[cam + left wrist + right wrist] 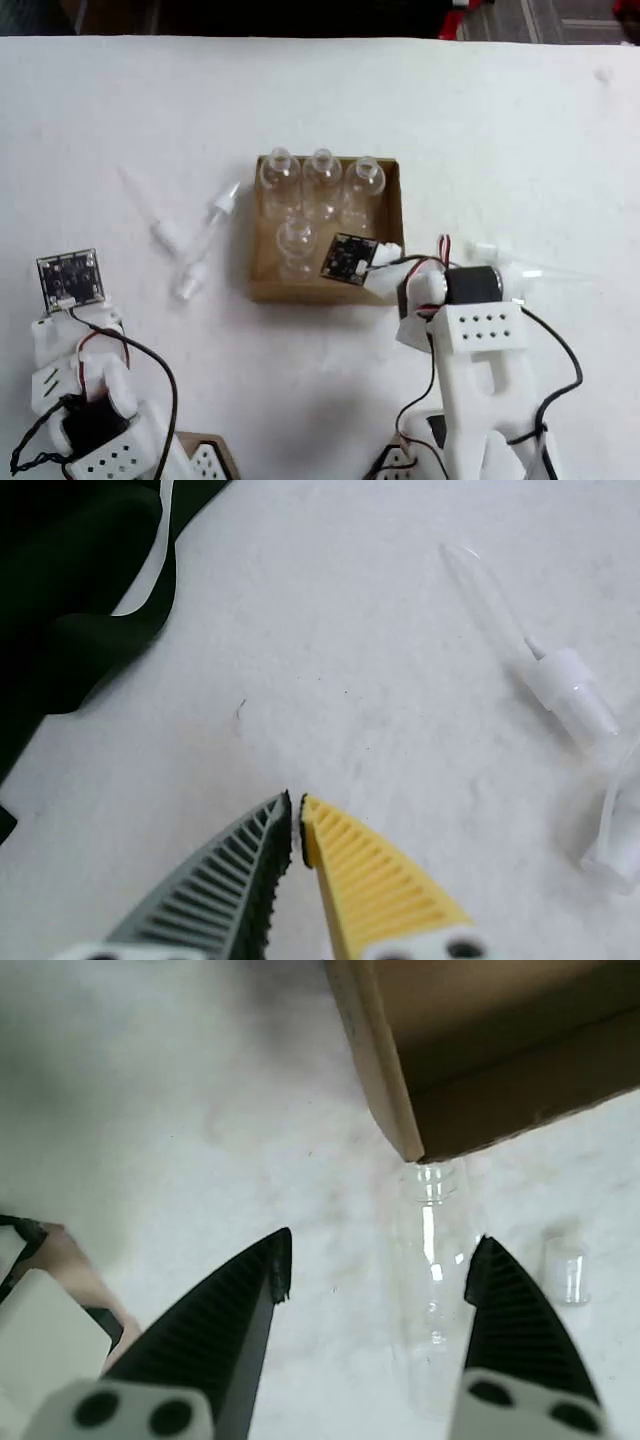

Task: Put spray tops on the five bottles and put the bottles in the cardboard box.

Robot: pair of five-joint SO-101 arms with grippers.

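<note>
Left arm, lower left of high view: grey-and-yellow gripper closed, empty. Right arm, lower right: black gripper spread wide, empty. Clear plastic bottle lies at corner of brown cardboard box, frame centre.

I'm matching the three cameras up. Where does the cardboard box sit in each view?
High view: cardboard box at the centre of the table, four bottles standing inside.
Right wrist view: its corner, just ahead of the right gripper, a clear bottle beside it.
Left wrist view: aimed at a loose spray top, off the box's left side.
Shared landmark: the white table.
</note>
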